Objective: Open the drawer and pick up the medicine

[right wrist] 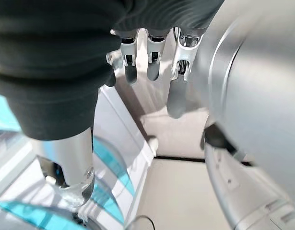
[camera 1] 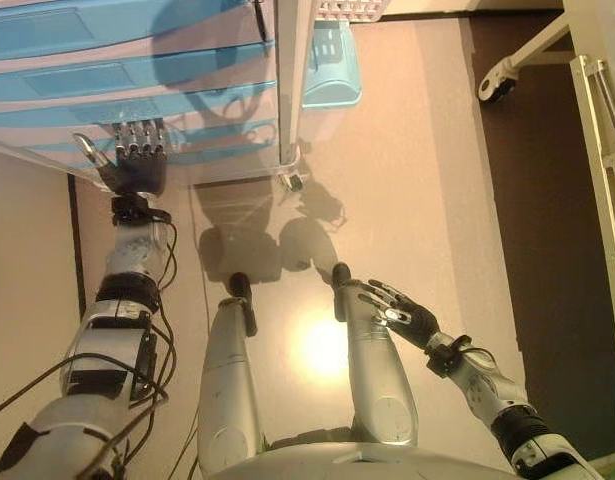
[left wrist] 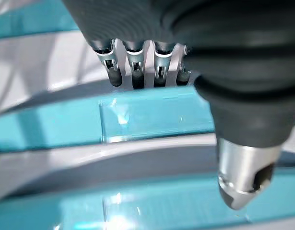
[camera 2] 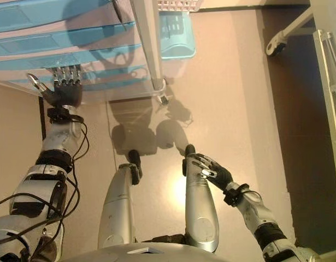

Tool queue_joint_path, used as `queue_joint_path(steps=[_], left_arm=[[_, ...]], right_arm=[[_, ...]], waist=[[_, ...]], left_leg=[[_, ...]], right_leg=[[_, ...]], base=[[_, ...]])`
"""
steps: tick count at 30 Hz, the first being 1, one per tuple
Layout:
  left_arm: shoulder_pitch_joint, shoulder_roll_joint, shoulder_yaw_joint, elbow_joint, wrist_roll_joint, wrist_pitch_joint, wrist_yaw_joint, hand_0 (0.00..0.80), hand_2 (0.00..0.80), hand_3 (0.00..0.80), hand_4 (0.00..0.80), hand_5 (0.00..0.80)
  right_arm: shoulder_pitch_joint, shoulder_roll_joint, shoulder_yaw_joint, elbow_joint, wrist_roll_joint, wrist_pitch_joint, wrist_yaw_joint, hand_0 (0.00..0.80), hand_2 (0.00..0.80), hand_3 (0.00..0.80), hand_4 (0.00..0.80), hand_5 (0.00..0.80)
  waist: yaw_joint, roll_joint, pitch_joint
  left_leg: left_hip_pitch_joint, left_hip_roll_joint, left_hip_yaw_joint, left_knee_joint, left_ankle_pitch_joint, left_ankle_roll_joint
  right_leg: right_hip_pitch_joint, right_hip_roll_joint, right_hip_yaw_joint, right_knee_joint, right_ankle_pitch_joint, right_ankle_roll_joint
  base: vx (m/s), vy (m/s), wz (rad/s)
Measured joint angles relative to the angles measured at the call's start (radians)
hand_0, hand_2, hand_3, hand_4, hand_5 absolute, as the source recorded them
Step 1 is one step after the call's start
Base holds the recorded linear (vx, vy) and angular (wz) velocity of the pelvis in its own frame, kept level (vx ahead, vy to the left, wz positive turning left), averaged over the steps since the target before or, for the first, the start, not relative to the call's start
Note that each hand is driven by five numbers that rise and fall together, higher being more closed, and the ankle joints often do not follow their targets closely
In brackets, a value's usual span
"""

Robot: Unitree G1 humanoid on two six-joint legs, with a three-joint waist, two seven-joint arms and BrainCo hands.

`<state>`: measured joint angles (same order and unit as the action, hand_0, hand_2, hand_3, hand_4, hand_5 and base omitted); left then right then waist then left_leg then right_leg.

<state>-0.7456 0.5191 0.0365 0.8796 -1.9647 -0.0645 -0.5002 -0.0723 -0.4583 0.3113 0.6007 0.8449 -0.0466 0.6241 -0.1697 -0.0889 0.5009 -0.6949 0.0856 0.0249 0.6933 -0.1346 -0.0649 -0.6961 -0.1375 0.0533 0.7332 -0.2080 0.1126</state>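
Medicine: not visible in any view, presumably inside one of the drawers, all of which look closed.

Drawer unit [camera 1: 137, 90]: white frame with stacked translucent blue drawers, standing on the floor [camera 1: 417, 150] ahead and to the robot's left. The drawer fronts run left-right across the head views, so the pull has to come straight back toward the robot.

Left hand [camera 1: 137, 160] is raised against the lower drawer fronts, fingers straight and pointing nearly level at the face, thumb splayed out to the side. It's released, gripping nothing. In the left wrist view the fingers [left wrist: 133, 67] reach onto the white rail above a blue drawer front [left wrist: 157, 117] that has a recessed rectangular panel (probably the handle). Whether the tips actually touch the plastic or sit just off it I can't tell from this angle.

Right hand [camera 1: 402, 312] hangs low at the robot's right side, well apart from the drawers, fingers relaxed and empty. Idle.

Key relation: the left hand is far nearer, and the handle recess lies just below its fingertips. My read is that the tips need to drop and hook under that lip before pulling back. We're at the very start, nothing opened yet.

Also around: a pale blue bin [camera 1: 332, 65] beside the unit, and a caster [camera 1: 295, 181] at the unit's near corner (it could roll when pulled).
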Motion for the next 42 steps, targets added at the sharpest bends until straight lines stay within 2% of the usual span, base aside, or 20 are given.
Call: queue_joint_path(steps=[8,9,10,11,16,19,23,28,33,37,42], left_arm=[[-0.047,0.013,0.001,-0.004,0.000,-0.072,0.040,0.000,0.000,0.000,0.000,0.000],[-0.049,0.013,0.001,-0.007,0.000,-0.077,0.040,0.157,0.157,0.157,0.157,0.157],[-0.049,0.013,0.001,-0.013,0.000,-0.085,0.039,0.712,0.712,0.712,0.712,0.712],[-0.049,0.013,0.001,-0.024,0.000,-0.096,0.037,0.800,0.800,0.800,0.800,0.800],[-0.050,0.012,0.004,-0.050,-0.015,-0.115,0.033,0.800,0.800,0.800,0.800,0.800],[-0.048,0.007,0.003,-0.049,-0.015,-0.110,0.032,0.800,0.800,0.800,0.800,0.800],[0.007,-0.039,0.004,-0.048,-0.015,-0.074,-0.005,0.800,0.800,0.800,0.800,0.800],[0.102,-0.097,0.003,-0.041,-0.015,-0.017,-0.114,0.800,0.800,0.800,0.800,0.800],[0.185,-0.147,0.001,-0.027,-0.012,0.044,-0.218,0.800,0.800,0.800,0.800,0.800],[0.258,-0.180,0.004,-0.016,-0.013,0.077,-0.300,0.800,0.800,0.800,0.800,0.800],[0.333,-0.236,-0.002,-0.013,-0.001,0.106,-0.406,0.800,0.800,0.800,0.800,0.800]], right_arm=[[0.001,-0.011,0.016,0.066,0.001,-0.053,0.008,0.000,0.000,0.000,0.000,0.000],[0.001,-0.010,0.017,0.069,0.001,-0.058,0.012,0.000,0.000,0.000,0.000,0.000],[0.002,-0.009,0.017,0.071,0.001,-0.061,0.014,0.000,0.000,0.000,0.000,0.000],[0.001,-0.007,0.016,0.073,0.001,-0.065,0.016,0.000,0.000,0.000,0.000,0.000],[0.002,0.012,0.019,0.085,0.000,-0.077,0.018,0.000,0.000,0.000,0.000,0.000],[0.006,0.016,0.022,0.088,-0.002,-0.076,0.014,0.000,0.000,0.000,0.000,0.000],[0.009,0.017,0.028,0.105,-0.004,-0.064,-0.008,0.000,0.000,0.000,0.000,0.000],[0.013,0.012,0.037,0.104,-0.005,-0.045,-0.032,0.000,0.000,0.000,0.000,0.000],[0.023,0.006,0.042,0.099,-0.005,-0.037,-0.047,0.000,0.000,0.000,0.000,0.000],[0.028,0.000,0.046,0.081,-0.006,-0.024,-0.052,0.000,0.000,0.000,0.000,0.000],[0.049,0.039,0.060,0.020,-0.012,-0.016,-0.049,0.000,0.000,0.000,0.000,0.000]], waist=[[-0.001,-0.004,0.009],[-0.001,-0.004,0.009],[-0.002,-0.006,0.010],[0.000,-0.010,0.015],[0.002,-0.034,0.028],[0.001,-0.034,0.033],[0.023,-0.034,0.033],[0.052,-0.034,0.033],[0.079,-0.033,0.033],[0.103,-0.032,0.032],[0.140,-0.033,0.032]], left_leg=[[0.002,0.002,0.000,-0.024,0.012,-0.002],[0.003,0.002,-0.001,-0.032,0.016,-0.003],[0.005,0.002,-0.001,-0.037,0.020,-0.005],[0.008,0.004,-0.002,-0.039,0.021,-0.007],[0.033,0.004,-0.008,-0.076,0.039,-0.013],[0.053,0.009,-0.003,-0.107,0.058,-0.015],[0.114,0.013,-0.001,-0.153,0.068,-0.018],[0.167,0.017,-0.011,-0.206,0.089,-0.027],[0.200,0.020,-0.047,-0.264,0.122,-0.042],[0.212,0.032,-0.058,-0.286,0.132,-0.051],[0.222,0.042,-0.091,-0.309,0.151,-0.065]], right_leg=[[0.000,0.002,-0.004,-0.016,0.004,-0.006],[0.001,0.002,-0.006,-0.019,0.005,-0.008],[0.001,0.002,-0.007,-0.020,0.006,-0.008],[0.003,0.004,-0.008,-0.020,0.006,-0.009],[0.030,0.006,-0.018,-0.047,0.012,-0.016],[0.061,0.008,-0.031,-0.081,0.025,-0.016],[0.125,0.009,-0.046,-0.122,0.027,-0.018],[0.177,0.009,-0.074,-0.144,0.022,-0.029],[0.207,0.013,-0.117,-0.151,0.011,-0.050],[0.217,0.023,-0.132,-0.150,0.005,-0.061],[0.238,0.032,-0.177,-0.157,-0.004,-0.081]], base=[[0.005,-0.005,0.01],[0.022,-0.028,0.05],[0.018,-0.034,0.04],[0.019,-0.049,0.02],[-0.022,-0.062,0.04],[-0.003,-0.084,0.08],[-0.036,-0.106,0.07],[-0.015,-0.120,0.12],[-0.020,-0.096,0.20],[-0.006,-0.098,0.06],[0.005,-0.089,0.19]])
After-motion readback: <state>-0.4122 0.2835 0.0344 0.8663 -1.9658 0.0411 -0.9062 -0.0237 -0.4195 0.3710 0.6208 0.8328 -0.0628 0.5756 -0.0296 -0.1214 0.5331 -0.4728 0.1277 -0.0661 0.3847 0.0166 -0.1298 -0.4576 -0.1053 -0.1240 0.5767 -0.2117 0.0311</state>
